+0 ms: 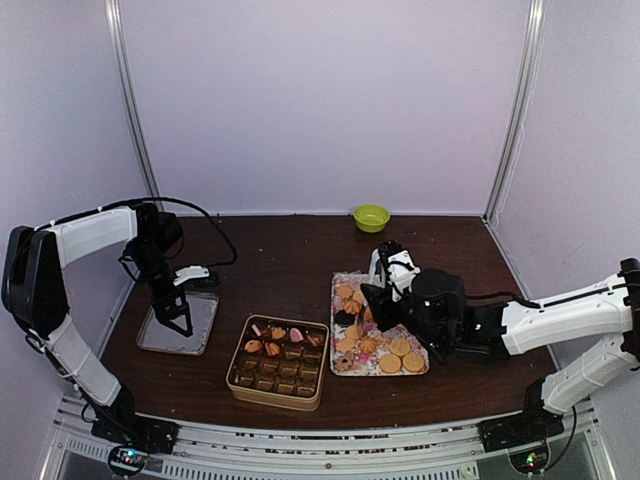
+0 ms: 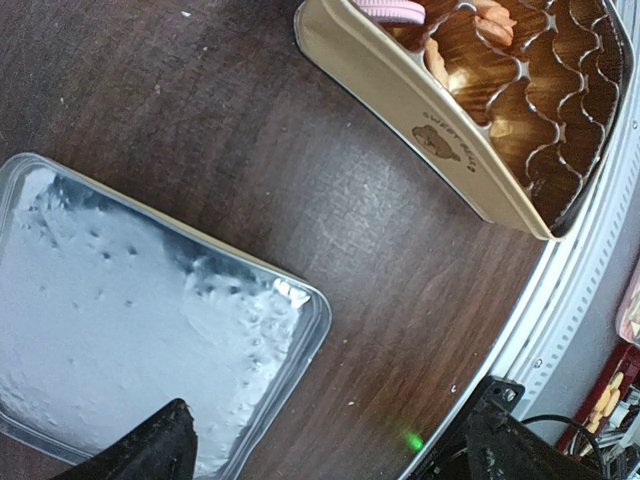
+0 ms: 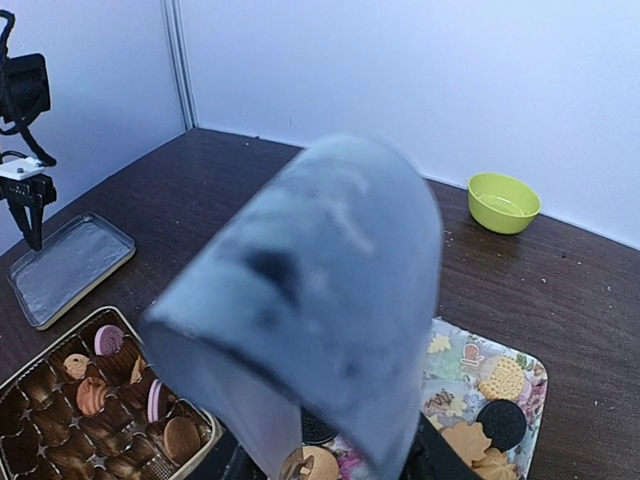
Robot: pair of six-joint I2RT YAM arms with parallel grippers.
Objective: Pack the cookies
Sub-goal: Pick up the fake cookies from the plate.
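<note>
Left arm: your left gripper [image 1: 180, 322] is hanging over the silver tray [image 2: 120, 330] at far left, claw spread wide, nothing in it.

Right arm: your right gripper [image 1: 373, 305] is holding metal tongs well above the floral tray [image 3: 455, 355], right of centre. The blurred tongs are blocking much of the wrist view.

Most cookies [image 1: 390, 362] are lying on that floral tray, round tan ones nearest you. A few tan and pink ones are sitting in the far cups of the tin [image 1: 275, 392], just left of it.

A green bowl [image 1: 371, 217] is standing by the back wall.
</note>
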